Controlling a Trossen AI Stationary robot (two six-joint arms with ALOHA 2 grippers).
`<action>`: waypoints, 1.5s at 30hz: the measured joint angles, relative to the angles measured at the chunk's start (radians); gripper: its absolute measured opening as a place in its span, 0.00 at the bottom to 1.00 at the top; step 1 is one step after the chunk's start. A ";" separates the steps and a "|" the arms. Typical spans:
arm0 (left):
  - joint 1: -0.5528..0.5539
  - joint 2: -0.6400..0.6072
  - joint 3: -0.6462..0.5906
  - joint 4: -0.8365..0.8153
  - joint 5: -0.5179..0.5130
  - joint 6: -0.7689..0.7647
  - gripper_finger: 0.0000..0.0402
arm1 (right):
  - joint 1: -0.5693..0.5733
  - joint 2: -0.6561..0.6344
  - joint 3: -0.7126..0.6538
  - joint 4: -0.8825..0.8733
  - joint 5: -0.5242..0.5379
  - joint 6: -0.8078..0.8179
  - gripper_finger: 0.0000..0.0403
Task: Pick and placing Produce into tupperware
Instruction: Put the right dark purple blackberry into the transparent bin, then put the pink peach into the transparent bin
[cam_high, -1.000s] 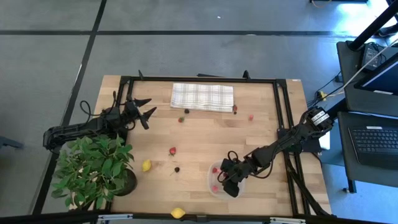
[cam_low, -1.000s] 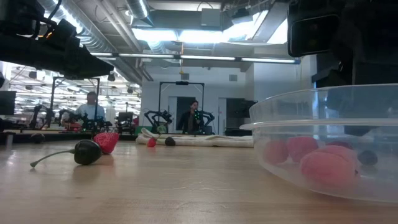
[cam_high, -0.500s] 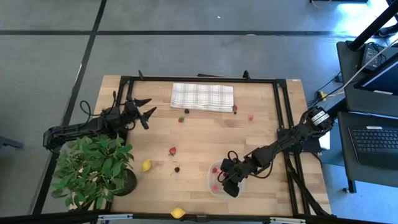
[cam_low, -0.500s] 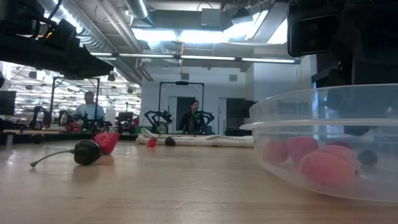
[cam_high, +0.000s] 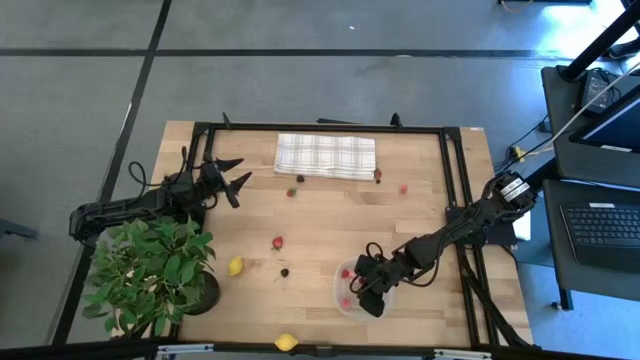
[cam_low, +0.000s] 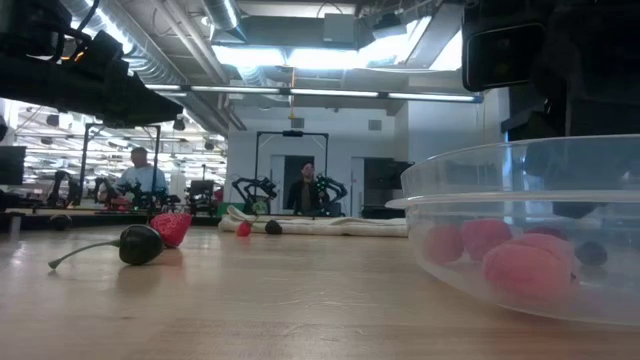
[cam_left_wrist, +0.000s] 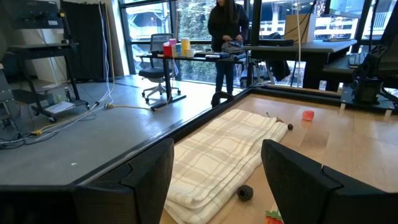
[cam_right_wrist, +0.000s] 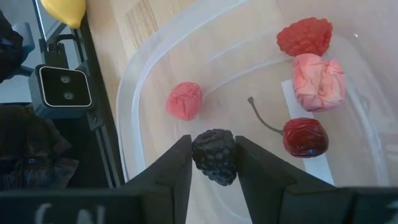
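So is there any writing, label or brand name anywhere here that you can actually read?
None can be read.
The pale strip under the tupperware floor, beside the cherry, looks like a label, but no print shows.
The colored cups on the far desk are too small to read.

Clear glossy plastic tupperware (cam_right_wrist: 149, 81) on matt wooden table (cam_high: 330, 215).

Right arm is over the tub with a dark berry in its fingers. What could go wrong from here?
1. The right gripper holds the blackberry near the tupperware wall; released here, it might bounce against that side or out.
2. The fingers sit low inside the rim, so pulling away sideways could drag the light container.
3. The cherry and its stem lie close by and could get nudged.
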 joint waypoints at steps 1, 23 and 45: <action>0.000 0.000 0.000 0.000 0.000 0.000 0.59 | 0.000 0.000 0.000 0.000 0.000 0.000 0.30; 0.000 0.000 0.000 0.000 0.000 0.000 0.59 | -0.025 -0.070 0.000 -0.016 0.000 -0.005 0.45; 0.000 0.000 0.000 0.000 0.000 0.003 0.59 | -0.350 -0.420 -0.005 -1.015 0.476 0.373 0.45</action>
